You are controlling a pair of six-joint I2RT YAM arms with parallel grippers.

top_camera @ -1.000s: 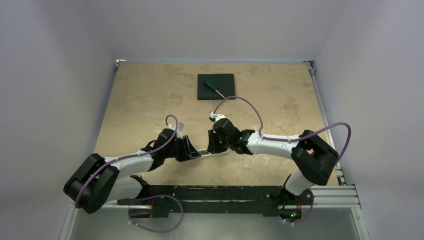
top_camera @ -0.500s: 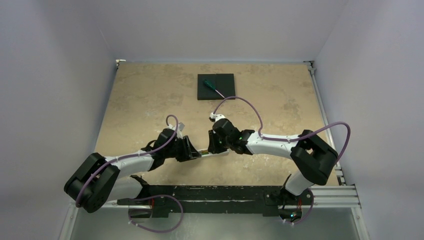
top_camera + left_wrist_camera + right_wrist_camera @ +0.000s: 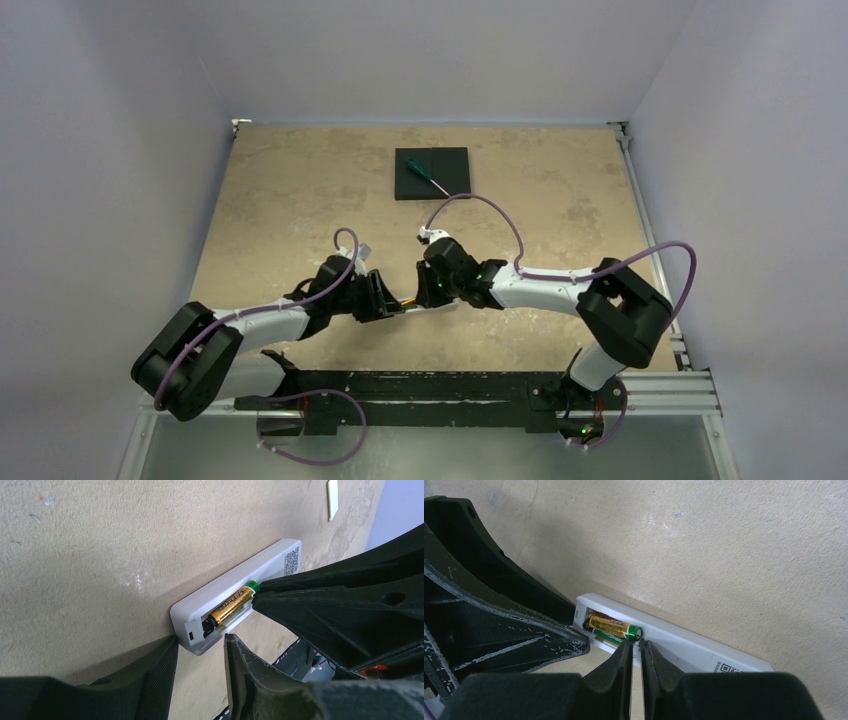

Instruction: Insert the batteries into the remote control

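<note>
The white remote control (image 3: 260,565) lies back up on the table with its battery bay open. It also shows in the right wrist view (image 3: 694,647) and the top view (image 3: 443,305). Two goldish and green batteries lie in the bay, one (image 3: 614,626) above the other (image 3: 605,637). One battery shows in the left wrist view (image 3: 231,605). My left gripper (image 3: 200,647) straddles the remote's bay end, with both fingers touching its sides. My right gripper (image 3: 636,649) is shut and empty, its tips against the upper battery's green end.
A black square pad (image 3: 432,173) with a green-handled screwdriver (image 3: 422,172) lies at the back of the table. A small flat white cover strip (image 3: 332,499) lies beyond the remote. The arms' black base rail (image 3: 440,390) runs along the near edge.
My right gripper has moved slightly down. The left arm and the remote have hardly moved.
</note>
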